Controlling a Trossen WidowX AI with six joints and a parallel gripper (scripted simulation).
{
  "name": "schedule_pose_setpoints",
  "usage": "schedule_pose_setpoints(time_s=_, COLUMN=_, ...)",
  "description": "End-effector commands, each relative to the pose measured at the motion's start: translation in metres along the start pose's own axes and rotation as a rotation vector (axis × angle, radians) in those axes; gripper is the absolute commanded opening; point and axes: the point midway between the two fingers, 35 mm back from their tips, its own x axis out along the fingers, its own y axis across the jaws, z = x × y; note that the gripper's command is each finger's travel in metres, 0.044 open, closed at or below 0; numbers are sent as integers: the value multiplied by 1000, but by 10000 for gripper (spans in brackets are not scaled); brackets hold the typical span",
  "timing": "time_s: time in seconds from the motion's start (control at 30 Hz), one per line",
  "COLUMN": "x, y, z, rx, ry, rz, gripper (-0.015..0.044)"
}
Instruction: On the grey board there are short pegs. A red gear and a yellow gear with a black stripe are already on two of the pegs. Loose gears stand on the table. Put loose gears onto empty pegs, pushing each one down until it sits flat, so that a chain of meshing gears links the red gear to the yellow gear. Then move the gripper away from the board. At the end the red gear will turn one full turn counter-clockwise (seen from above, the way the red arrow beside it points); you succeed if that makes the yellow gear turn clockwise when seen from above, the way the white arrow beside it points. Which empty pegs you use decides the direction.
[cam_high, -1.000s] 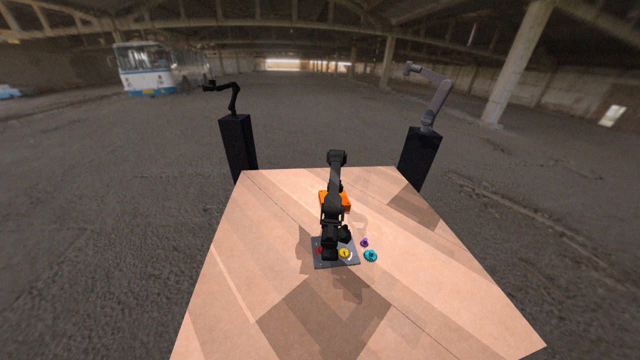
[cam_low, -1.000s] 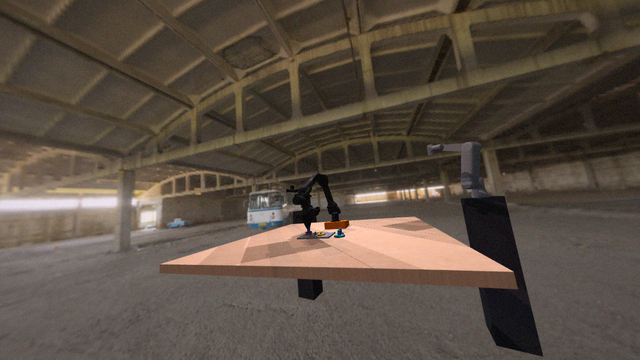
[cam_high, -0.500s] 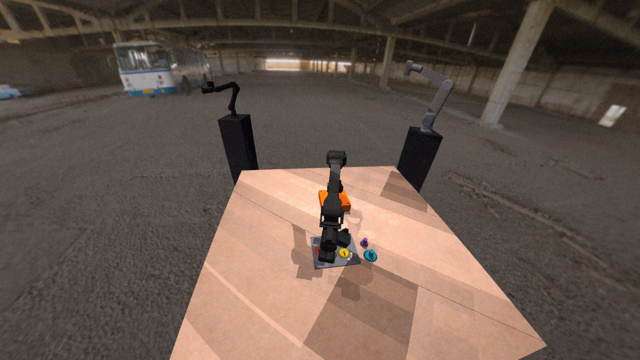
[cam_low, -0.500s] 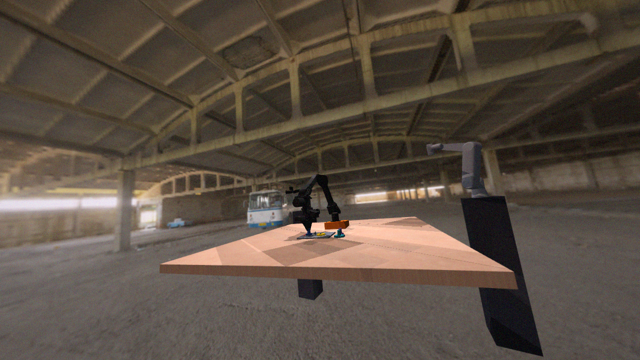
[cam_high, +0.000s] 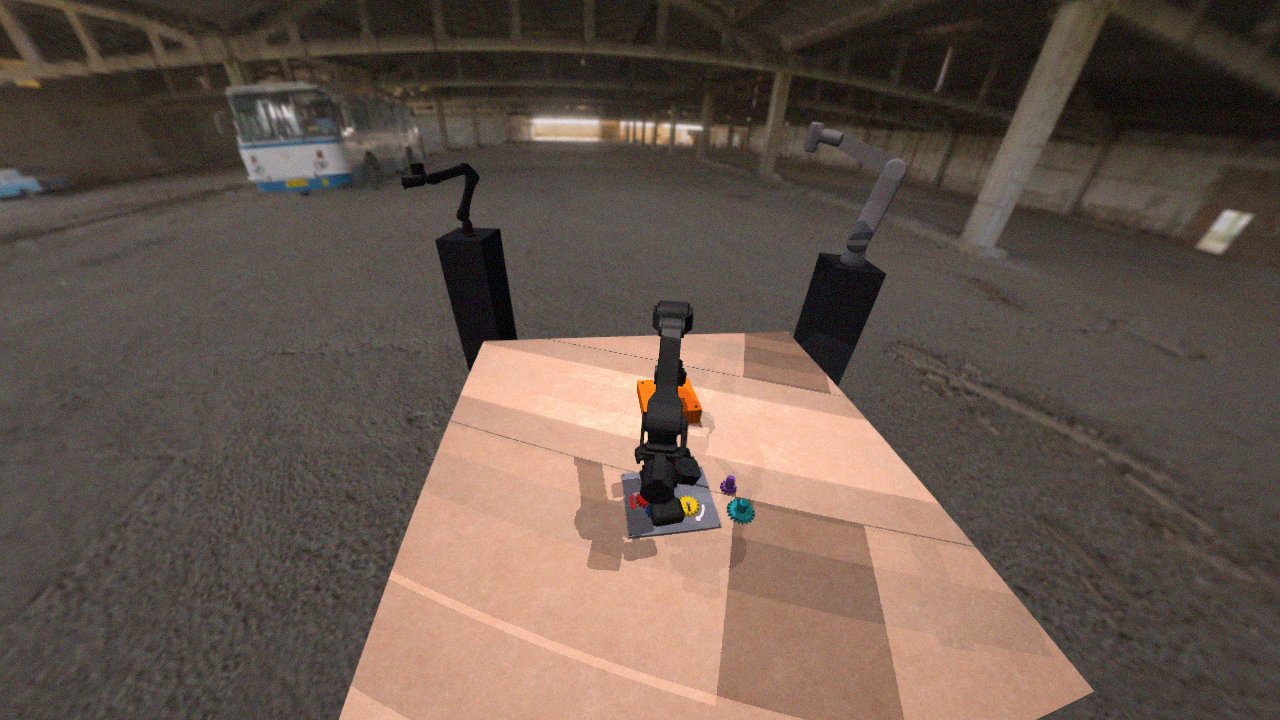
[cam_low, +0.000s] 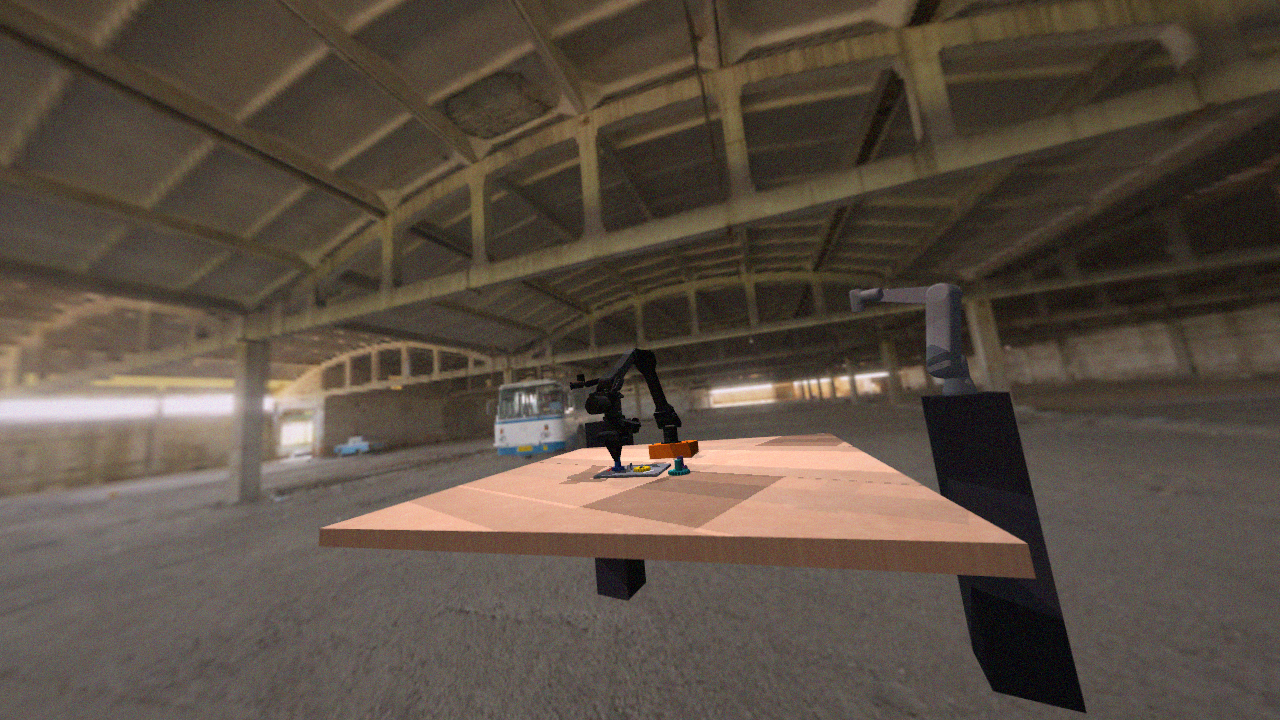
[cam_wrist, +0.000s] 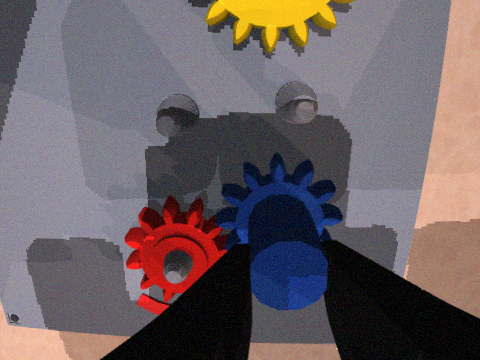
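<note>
My gripper (cam_wrist: 284, 256) (cam_low: 615, 465) is shut on the upright handle of the blue gear (cam_wrist: 288, 270), low over the board beside the red gear. The red gear (cam_wrist: 172, 247) (cam_high: 640, 500) sits on its peg; in the wrist view its teeth reach the blue gear's teeth. The yellow gear (cam_wrist: 272, 12) (cam_high: 689, 506) is at the top of the wrist view. Two empty pegs (cam_wrist: 170, 122) (cam_wrist: 304, 107) stand between them on the grey board (cam_wrist: 400, 125) (cam_high: 640, 528). Any peg under the blue gear is hidden, and whether it sits flat cannot be told.
A teal gear (cam_high: 740, 511) (cam_low: 679, 469) and a small purple gear (cam_high: 728, 485) stand on the table, to the right of the board in the top view. The orange block (cam_high: 692, 411) (cam_low: 673, 449) is at the arm's base. Two other arms stand on pillars beyond the table.
</note>
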Motion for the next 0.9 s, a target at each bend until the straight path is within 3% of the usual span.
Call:
schedule_pose_setpoints(time_s=0.0, x=1, y=0, z=-1, rx=-63, ry=2, rz=5, gripper=0)
schedule_pose_setpoints(time_s=0.7, x=3, y=1, z=-1, rx=425, ry=3, rz=4, gripper=0)
schedule_pose_setpoints(time_s=0.87, x=4, y=0, z=0, rx=422, ry=3, rz=4, gripper=0)
